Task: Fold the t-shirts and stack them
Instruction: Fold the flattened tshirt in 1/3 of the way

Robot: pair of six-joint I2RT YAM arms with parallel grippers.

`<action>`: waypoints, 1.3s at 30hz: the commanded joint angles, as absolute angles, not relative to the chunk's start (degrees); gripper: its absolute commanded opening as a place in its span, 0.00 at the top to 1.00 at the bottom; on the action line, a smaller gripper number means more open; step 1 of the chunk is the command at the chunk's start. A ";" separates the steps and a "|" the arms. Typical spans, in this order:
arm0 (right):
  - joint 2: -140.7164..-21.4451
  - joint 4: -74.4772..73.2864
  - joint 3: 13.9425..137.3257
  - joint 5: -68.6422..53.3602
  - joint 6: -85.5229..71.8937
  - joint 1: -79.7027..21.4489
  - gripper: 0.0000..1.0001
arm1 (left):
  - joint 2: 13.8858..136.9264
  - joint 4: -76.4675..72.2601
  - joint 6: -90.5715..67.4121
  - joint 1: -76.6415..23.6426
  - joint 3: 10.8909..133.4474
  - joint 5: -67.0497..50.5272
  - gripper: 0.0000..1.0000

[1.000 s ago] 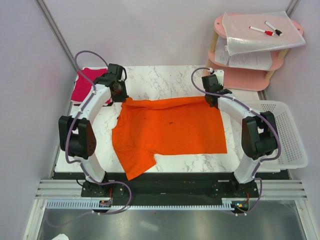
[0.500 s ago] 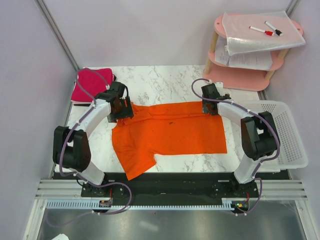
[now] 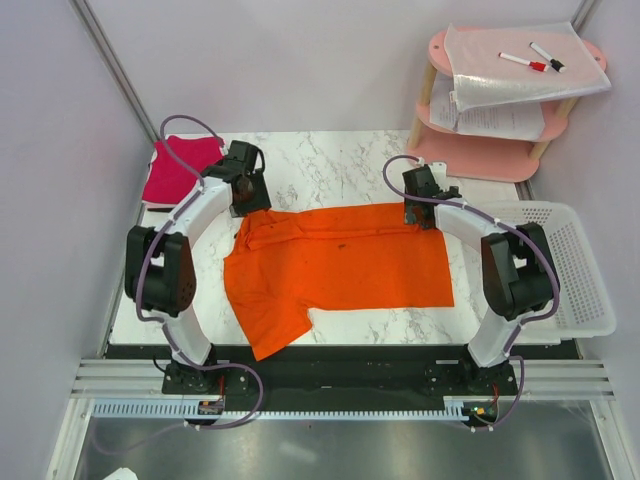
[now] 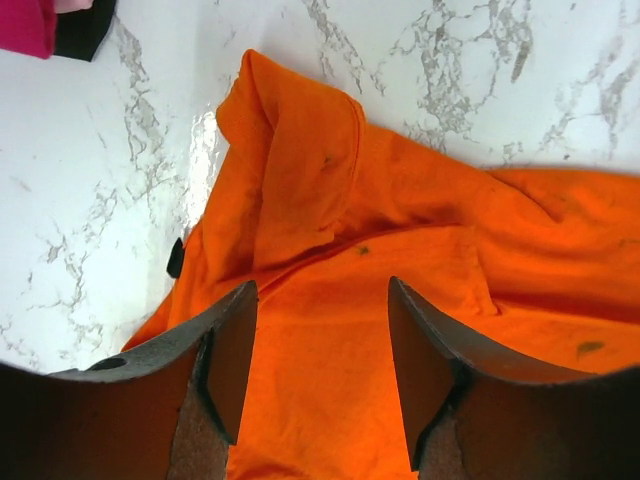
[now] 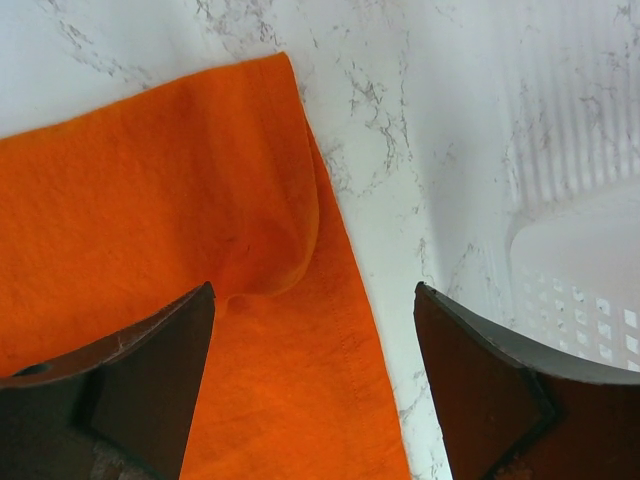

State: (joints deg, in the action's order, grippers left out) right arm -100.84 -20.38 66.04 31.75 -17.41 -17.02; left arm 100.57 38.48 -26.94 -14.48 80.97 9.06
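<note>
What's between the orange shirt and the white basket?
Only bare marble tabletop separates orange shirt from basket, clearest in the right wrist view.

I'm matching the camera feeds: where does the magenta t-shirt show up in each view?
Top external: magenta t-shirt at the far-left corner of the table.
Left wrist: magenta t-shirt in the picture's top-left corner.
Right wrist: not in it.
Shared landmark: orange t-shirt, in all three views.

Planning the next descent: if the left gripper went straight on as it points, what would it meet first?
The orange t-shirt, at its rumpled edge; the left gripper points down at it, jaws open, height unclear.
</note>
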 commanded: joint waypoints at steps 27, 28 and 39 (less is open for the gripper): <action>-103.09 -19.95 67.32 32.61 -18.63 -16.96 0.13 | 105.91 35.86 -26.19 -14.41 74.09 18.28 0.80; -103.10 -19.95 67.24 32.69 -18.55 -16.96 0.13 | 106.00 35.86 -26.19 -14.41 74.18 18.28 0.82; -109.41 -18.02 68.64 32.60 -20.48 -16.79 0.20 | 105.56 35.86 -26.28 -14.33 74.18 18.63 0.98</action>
